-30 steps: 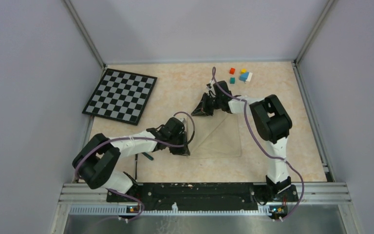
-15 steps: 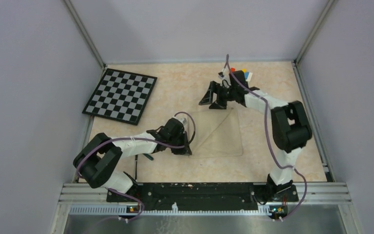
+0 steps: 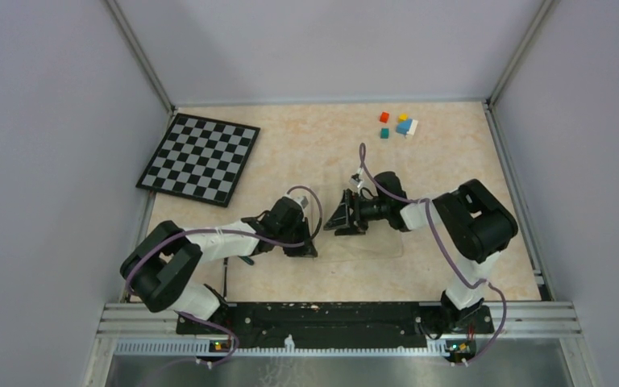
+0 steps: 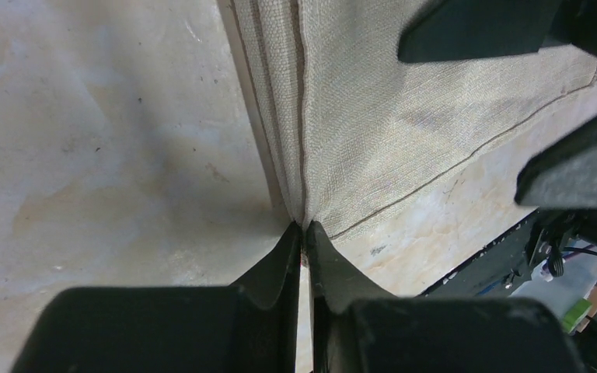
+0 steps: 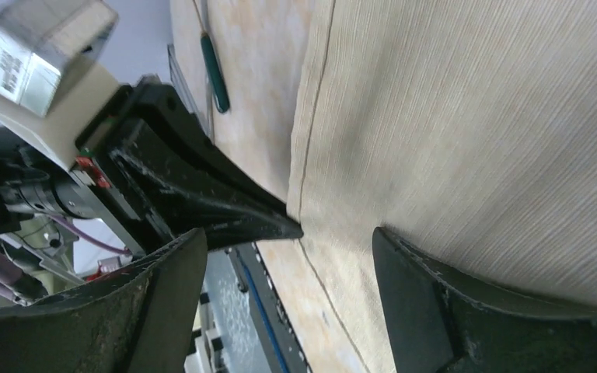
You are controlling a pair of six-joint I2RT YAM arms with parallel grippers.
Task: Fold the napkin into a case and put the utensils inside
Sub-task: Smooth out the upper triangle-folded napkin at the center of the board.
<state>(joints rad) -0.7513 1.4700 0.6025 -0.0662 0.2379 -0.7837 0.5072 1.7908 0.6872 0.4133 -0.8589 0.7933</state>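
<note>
left pincer (image 4: 303, 228): clamped right down, tips together on the napkin (image 4: 389, 116) at the spot where its stacked edges run into one corner. Only cloth sits between the tips, as far as I can see.

right pincer (image 5: 288, 237): spread wide with nothing in it. It hangs low over the cloth and points at the other pincer, whose closed tip shows up in the gap between its fingers in the right wrist view.

napkin: flat on the surface (image 3: 306, 145), near-middle, between the two arms. From the top camera it's a pale patch (image 3: 379, 246) just right of the left pincer (image 3: 305, 246) and mostly below the right pincer (image 3: 341, 219). Several layers are lined up along its left edge, so it's folded over on itself. A thin hem line runs near the border.

teal-handled utensil (image 5: 216, 74): lying on bare surface left of the napkin, not touching it. In the top view it's partly tucked under the left arm (image 3: 246, 260).

checkerboard (image 3: 200, 157): far-left part of the surface, well away from the cloth.

cubes (image 3: 396, 125): little coloured bunch at the back, a little right of centre, well apart from everything else.
</note>
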